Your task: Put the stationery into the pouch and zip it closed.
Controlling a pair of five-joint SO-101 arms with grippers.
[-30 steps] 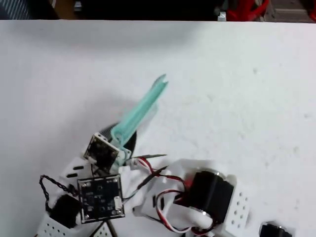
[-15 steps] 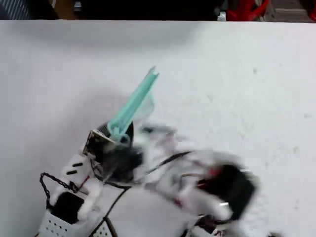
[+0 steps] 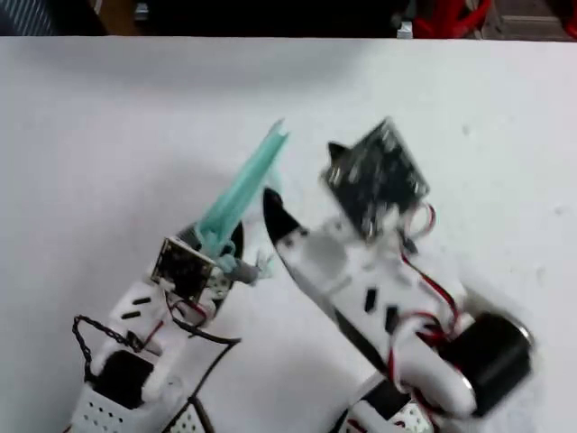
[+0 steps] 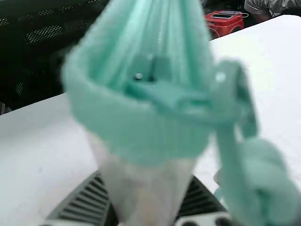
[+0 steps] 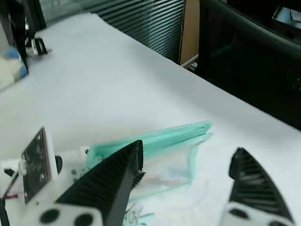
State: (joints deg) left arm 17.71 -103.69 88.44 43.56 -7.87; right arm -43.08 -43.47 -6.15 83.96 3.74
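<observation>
L hand (image 3: 219, 248) grips pouch (image 3: 245, 180); R hand (image 3: 302, 179) open, beside pouch.

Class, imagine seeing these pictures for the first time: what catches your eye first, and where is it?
The teal pouch stands out against the white table, slanting near the middle with its lower end gripped in the left hand. Right beside it, the right hand hangs with its jaws wide open, facing the pouch.
</observation>
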